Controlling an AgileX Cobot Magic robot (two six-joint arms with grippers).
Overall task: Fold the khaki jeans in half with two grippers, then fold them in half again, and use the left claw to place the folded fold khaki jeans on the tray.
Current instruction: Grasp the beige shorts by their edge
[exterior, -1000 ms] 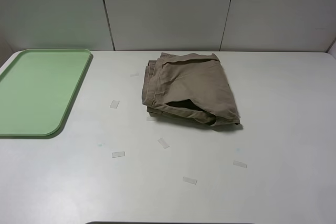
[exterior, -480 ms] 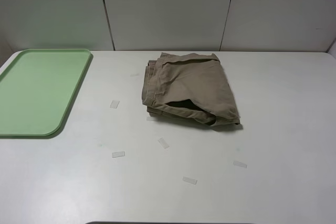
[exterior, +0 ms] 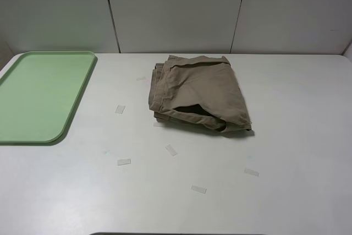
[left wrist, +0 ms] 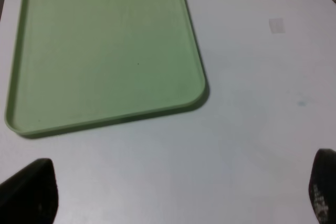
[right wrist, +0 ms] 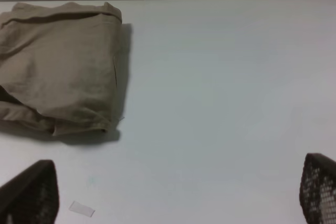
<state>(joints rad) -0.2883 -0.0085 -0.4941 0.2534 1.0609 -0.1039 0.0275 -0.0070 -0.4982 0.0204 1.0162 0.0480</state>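
The khaki jeans (exterior: pixel 195 93) lie as a folded, stacked bundle on the white table, a little behind its middle; the right wrist view shows the same bundle (right wrist: pixel 58 74). At the table's far left sits the pale green tray (exterior: pixel 38 94), bare inside, and it fills much of the left wrist view (left wrist: pixel 105 51). Neither arm appears in the exterior high view. My left gripper (left wrist: pixel 178 192) is open over bare table near the tray's front corner, only its black fingertips (left wrist: pixel 31 190) showing. Open too is my right gripper (right wrist: pixel 178 192), hovering over table in front and to the right of the jeans.
Several small pieces of clear tape (exterior: pixel 124 162) are stuck on the table in front of and left of the jeans. A grey panelled wall (exterior: pixel 176 9) runs along the table's back edge.
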